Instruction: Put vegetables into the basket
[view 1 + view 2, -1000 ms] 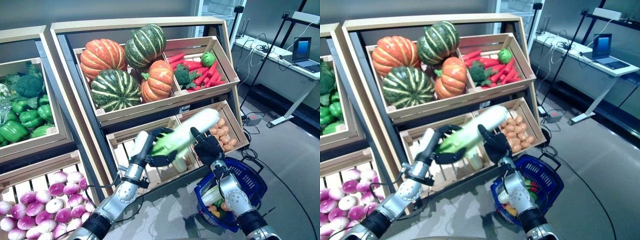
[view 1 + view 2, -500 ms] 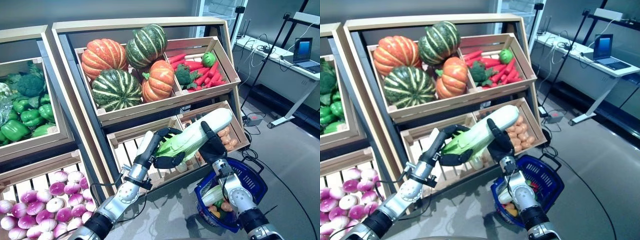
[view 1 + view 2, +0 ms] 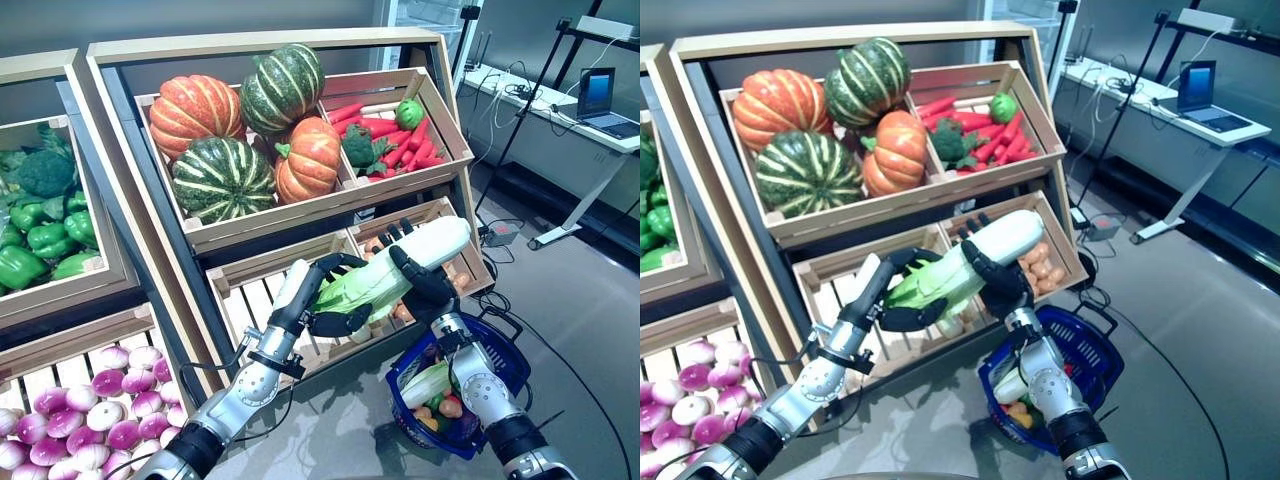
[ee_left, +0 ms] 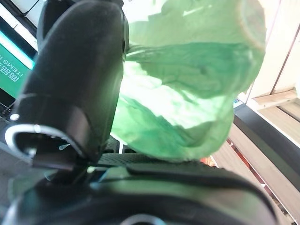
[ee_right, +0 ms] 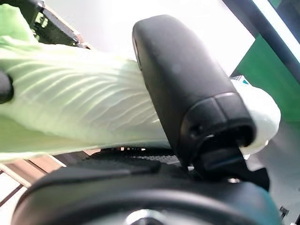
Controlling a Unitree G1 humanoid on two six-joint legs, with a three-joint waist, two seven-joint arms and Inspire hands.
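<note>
A long pale green and white cabbage is held in the air in front of the stand's lower crates, tilted up to the right. My left hand is curled round its leafy green end, which shows in the left wrist view. My right hand is still open round its white part, seen ribbed in the right wrist view. The blue basket stands on the floor just below and right of the right hand. In it lie a pale leafy vegetable and small orange ones.
The wooden stand with its slanted crates rises right behind both hands. A white desk with a laptop stands at the far right. Grey floor lies to the right of the basket.
The cabbage has moved a little. My right hand is still open round its white part. The view itself has shifted slightly.
</note>
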